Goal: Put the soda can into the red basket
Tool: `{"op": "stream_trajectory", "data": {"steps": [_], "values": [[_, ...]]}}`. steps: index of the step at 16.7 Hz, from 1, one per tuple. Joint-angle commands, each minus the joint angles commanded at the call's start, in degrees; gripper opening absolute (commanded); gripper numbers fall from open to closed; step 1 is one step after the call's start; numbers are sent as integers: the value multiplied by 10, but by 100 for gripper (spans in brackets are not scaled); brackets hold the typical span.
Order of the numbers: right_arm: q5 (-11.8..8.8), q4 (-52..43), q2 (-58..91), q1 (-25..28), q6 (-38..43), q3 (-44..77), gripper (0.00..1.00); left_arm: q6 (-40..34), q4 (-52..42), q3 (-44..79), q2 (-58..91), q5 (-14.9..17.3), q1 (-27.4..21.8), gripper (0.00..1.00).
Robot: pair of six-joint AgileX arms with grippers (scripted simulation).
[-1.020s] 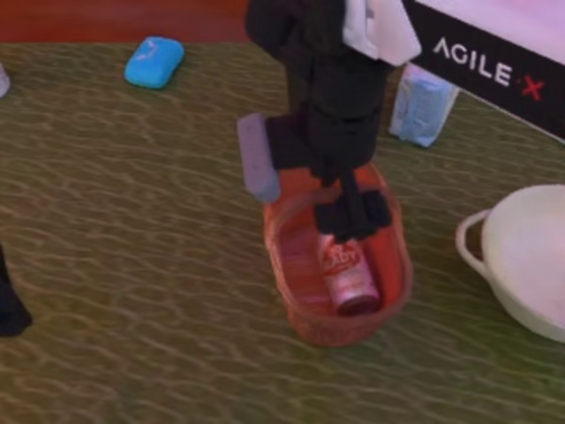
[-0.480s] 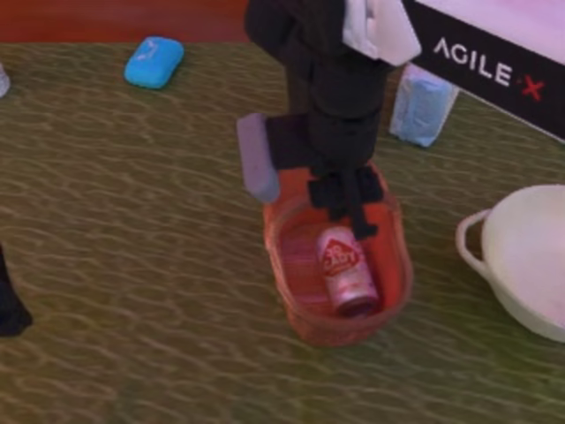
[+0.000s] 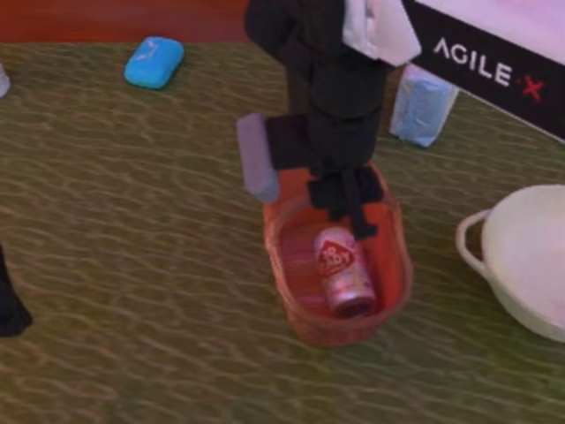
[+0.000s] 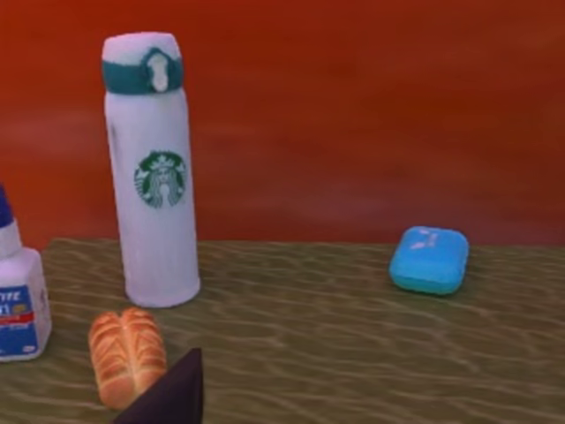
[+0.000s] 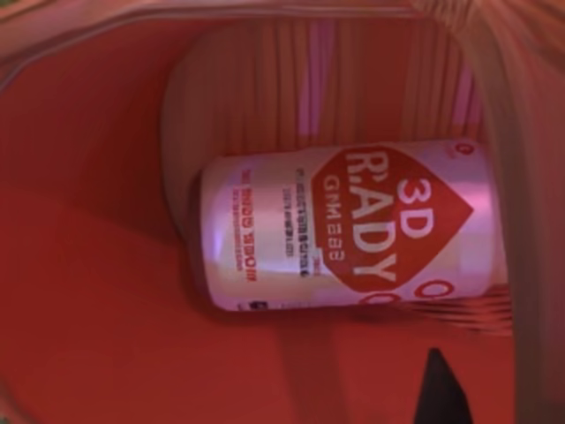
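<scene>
Soda can (image 3: 342,270) lies on its side on the ribbed floor of the red basket (image 3: 295,305), and that is where it sits right now, lengthwise along the oval, lettering facing up. From the right wrist camera the can (image 5: 353,225) fills the middle of the shot, red diamond label and all, with the basket's orange-red wall (image 5: 79,203) curving around it.

Right gripper (image 3: 351,215) hangs over the far end of the basket, just above the can's top end and clear of it. Its fingers hold nothing; the can rests free on the basket floor. How wide the fingers stand apart I cannot tell from above, as the dark wrist covers them, and the wrist camera catches only one dark fingertip (image 5: 439,389) at the edge.

Left arm is parked at the left edge of the table (image 3: 132,265), only a dark sliver of it (image 3: 11,305) in view from above.

Around the table: a blue soap bar (image 3: 154,61) near the far left, a pale blue packet (image 3: 422,104) behind the basket, a white handled bowl (image 3: 521,256) at the right. The left wrist camera looks at a tall white flask (image 4: 152,168), a bread roll (image 4: 127,353) and a glue bottle (image 4: 19,300).
</scene>
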Motion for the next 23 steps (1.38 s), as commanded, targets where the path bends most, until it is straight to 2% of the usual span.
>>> {"op": "stream_trajectory", "data": {"steps": [23], "values": [[0,-10,0,-1,-4,10,0,0,0,0,0,0,0,100]]}}
